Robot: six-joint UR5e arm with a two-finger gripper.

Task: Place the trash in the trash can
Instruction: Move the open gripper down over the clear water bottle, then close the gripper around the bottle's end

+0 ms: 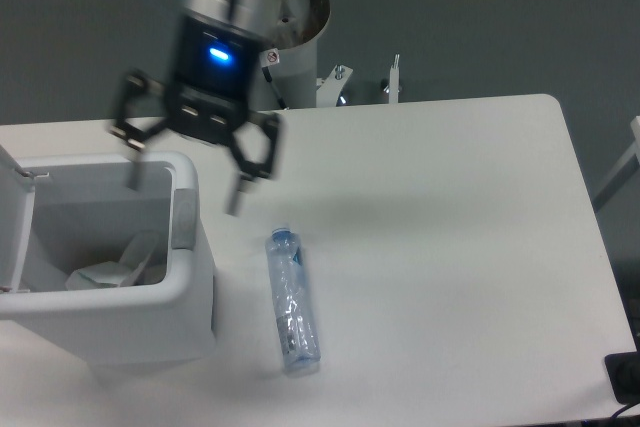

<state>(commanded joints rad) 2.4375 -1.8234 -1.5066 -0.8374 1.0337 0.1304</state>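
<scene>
The white trash can stands at the left with its lid swung open. A crumpled white wrapper lies inside it. The clear water bottle with a bluish cap lies flat on the table just right of the can. My gripper hangs open above the can's right rim, blurred by motion, with nothing between its fingers. One fingertip is up and left of the bottle's cap.
The arm's round base column rises behind the table's back edge, with metal brackets beside it. The table's right edge runs down the right side. A dark object shows at the bottom right corner.
</scene>
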